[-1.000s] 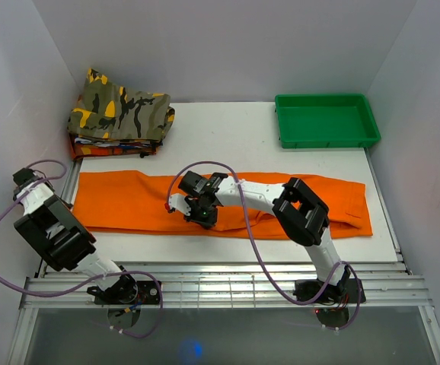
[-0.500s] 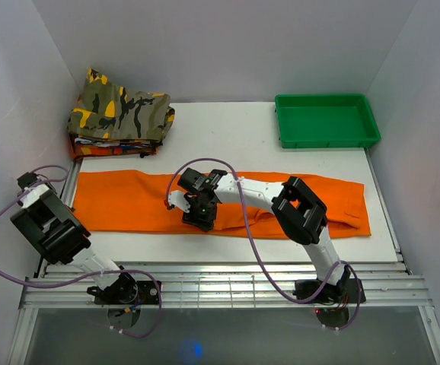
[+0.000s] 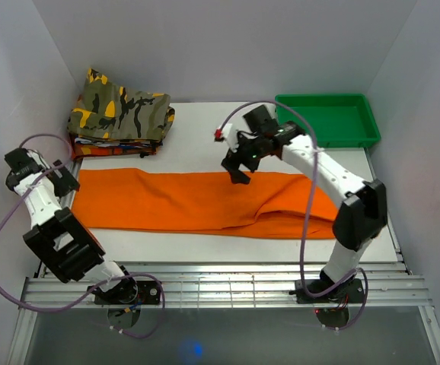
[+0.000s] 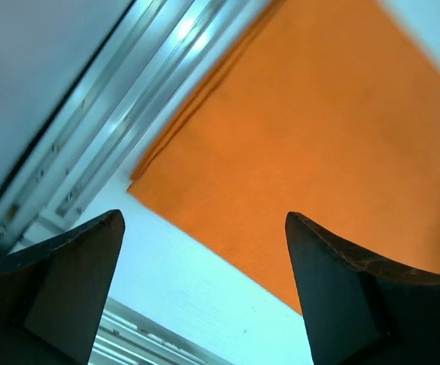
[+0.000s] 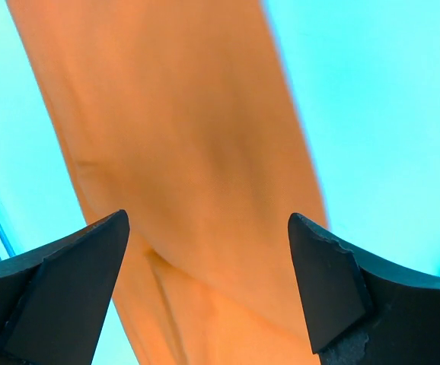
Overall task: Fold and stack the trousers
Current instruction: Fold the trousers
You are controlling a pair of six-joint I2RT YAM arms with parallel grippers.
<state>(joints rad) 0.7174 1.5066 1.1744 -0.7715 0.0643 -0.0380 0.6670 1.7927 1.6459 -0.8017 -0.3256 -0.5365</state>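
Observation:
The orange trousers (image 3: 182,201) lie flat in a long band across the table, with a raised crease near their right end. My left gripper (image 3: 65,178) hovers open over their left end; its wrist view shows the cloth's corner (image 4: 319,137) and bare table between the fingers. My right gripper (image 3: 239,169) hangs open above the far edge of the band, a little right of the middle. Below its spread fingers the wrist view shows orange cloth (image 5: 189,152) with a soft fold. Neither gripper holds anything.
A folded camouflage garment (image 3: 121,114) sits on a small stack at the back left. A green tray (image 3: 323,142) stands at the back right. Metal rails (image 4: 129,99) run along the table's left side and along the near edge (image 3: 205,277). Walls close in on both sides.
Both grippers have gone from shut to open. The right arm swung from the trousers' middle up to their far edge. The left gripper lifted. The band's right end now lies hidden behind the right arm.

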